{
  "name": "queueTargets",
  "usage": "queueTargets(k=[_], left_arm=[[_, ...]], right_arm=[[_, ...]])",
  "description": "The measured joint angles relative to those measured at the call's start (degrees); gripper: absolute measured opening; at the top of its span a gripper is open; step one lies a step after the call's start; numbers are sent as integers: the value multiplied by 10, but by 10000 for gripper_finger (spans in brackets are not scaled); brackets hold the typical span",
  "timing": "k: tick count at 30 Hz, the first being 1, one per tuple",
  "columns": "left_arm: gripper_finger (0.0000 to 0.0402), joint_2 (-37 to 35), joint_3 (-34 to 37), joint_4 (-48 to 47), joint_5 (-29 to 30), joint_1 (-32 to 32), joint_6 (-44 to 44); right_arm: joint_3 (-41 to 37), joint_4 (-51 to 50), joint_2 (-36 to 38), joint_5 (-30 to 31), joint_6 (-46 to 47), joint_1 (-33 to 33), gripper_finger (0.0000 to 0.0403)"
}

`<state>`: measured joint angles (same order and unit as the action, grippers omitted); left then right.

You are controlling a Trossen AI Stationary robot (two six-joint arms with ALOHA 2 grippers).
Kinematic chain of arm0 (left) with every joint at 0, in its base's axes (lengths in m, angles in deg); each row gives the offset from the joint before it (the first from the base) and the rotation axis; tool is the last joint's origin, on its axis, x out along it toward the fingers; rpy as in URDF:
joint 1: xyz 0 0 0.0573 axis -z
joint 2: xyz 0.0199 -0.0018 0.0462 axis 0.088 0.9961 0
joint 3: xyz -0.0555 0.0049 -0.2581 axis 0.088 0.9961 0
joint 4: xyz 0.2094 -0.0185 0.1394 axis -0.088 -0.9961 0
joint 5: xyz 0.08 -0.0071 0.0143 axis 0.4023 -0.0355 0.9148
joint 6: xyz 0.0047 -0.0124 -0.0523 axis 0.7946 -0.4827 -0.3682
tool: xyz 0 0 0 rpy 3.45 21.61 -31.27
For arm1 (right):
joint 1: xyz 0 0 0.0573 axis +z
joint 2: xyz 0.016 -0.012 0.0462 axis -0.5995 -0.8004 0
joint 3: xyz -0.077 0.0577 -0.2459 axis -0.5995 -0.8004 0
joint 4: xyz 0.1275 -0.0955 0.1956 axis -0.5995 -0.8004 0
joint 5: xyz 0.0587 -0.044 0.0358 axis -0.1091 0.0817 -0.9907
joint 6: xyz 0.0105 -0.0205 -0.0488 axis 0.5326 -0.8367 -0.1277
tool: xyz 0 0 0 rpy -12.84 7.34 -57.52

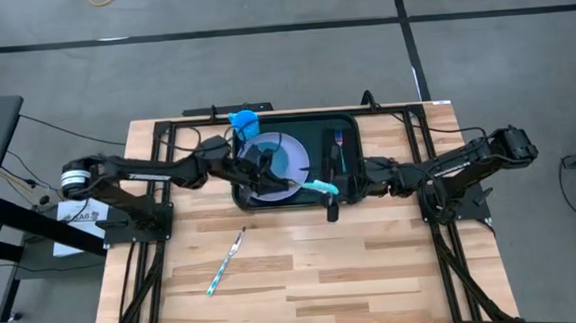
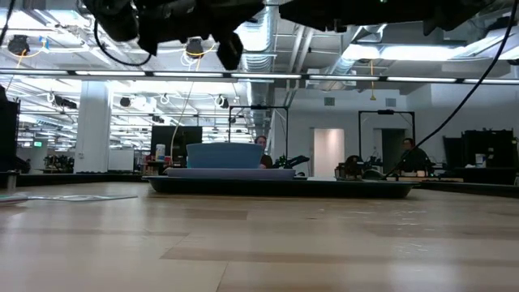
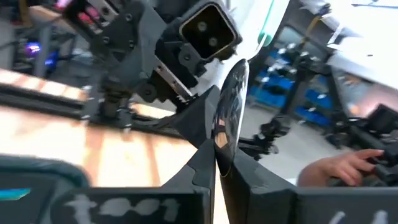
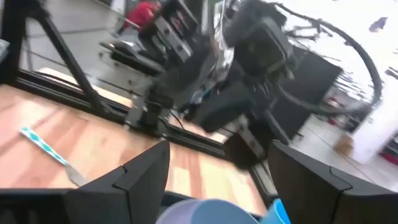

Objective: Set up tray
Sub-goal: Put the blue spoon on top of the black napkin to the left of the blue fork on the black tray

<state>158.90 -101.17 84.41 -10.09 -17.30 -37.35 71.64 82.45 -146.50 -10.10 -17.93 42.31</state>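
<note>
one large dark green-black tray (image 1: 353,158) with rounded corners and a raised rim sits at the counter's (image 1: 305,271) far edge, centred, holding a pale plate (image 1: 286,154), a blue cup (image 1: 244,122) and a fork (image 1: 339,138). the left end effector (image 1: 259,175) is clamped on a spoon (image 3: 231,118) above the plate. the right end effector (image 1: 333,201) hangs partly open, empty, at the tray's near rim.

Open counter (image 1: 375,266) in front, save one knife (image 1: 227,260); tray (image 1: 344,121) crowded, seemingly by both arms.
</note>
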Motion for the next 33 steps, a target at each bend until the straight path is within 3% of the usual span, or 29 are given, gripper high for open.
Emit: queueTargets(k=[9, 19, 27, 33], left_arm=[[0, -143, 0, -226, 104, -25, 69], [0, -289, 0, -467, 268, -31, 104], [0, -329, 0, -648, 358, -31, 77], [0, -319, -17, -706, 371, -31, 62]], right_arm=[[0, -46, 0, 47, 11, -12, 260], [0, -88, 0, 16, 41, -25, 260], [0, -93, 0, 12, 41, -1, 260], [0, -93, 0, 17, 41, 16, 260]])
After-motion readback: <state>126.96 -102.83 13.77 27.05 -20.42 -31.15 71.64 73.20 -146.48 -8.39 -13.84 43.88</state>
